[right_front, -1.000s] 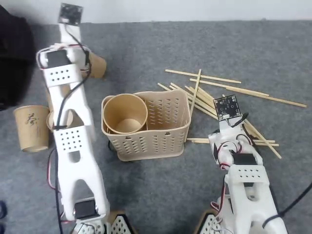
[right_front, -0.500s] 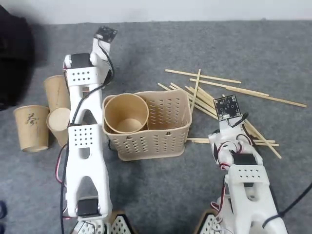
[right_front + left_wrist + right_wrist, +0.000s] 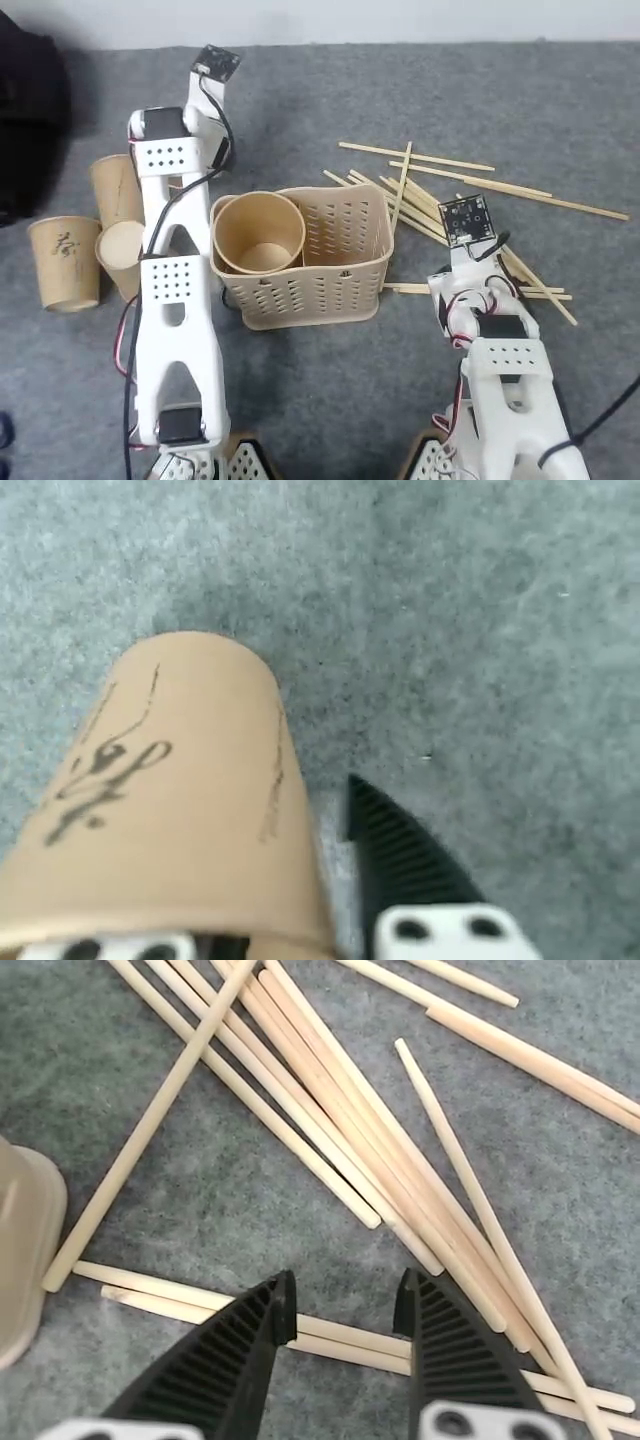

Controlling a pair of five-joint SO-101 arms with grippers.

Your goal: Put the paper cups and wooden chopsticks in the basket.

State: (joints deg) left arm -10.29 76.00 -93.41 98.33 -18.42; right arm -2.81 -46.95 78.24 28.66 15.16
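Carpet (image 3: 330,400): grey, underlies both arms and every object.
Left arm (image 3: 170,300): white, stretches along the basket's left side and past its far corner.
Right arm (image 3: 505,370): white, stands right of the basket, wrist over the near edge of the chopstick pile.
Basket (image 3: 300,290): beige, perforated, upright between the two arms.
Dark bag (image 3: 30,100): sits at the far left edge, apart from the cups.
Chopsticks (image 3: 470,190): loose wooden pile on the carpet right of the basket, many crossing.
Leaning chopstick (image 3: 400,195): one end touches the basket's right wall.
Nested cup (image 3: 258,235): upright in the basket's left half, mouth up, against the wall.
Outer cup (image 3: 65,262): lies on the carpet well left of the basket, ink marks on its side.
Far cup (image 3: 115,185): lies just beside the left arm.
Near cup (image 3: 122,255): lies partly under the left arm, touching the far cup.
Target cup (image 3: 170,810): brown paper, ink marks on its side, on bare carpet.
Left gripper (image 3: 300,880): closing on the target cup, black finger (image 3: 400,860) close to its wall.
Right gripper (image 3: 345,1310): spread apart, nothing between the fingers, hangs just over a chopstick pair (image 3: 330,1335) lying side by side.
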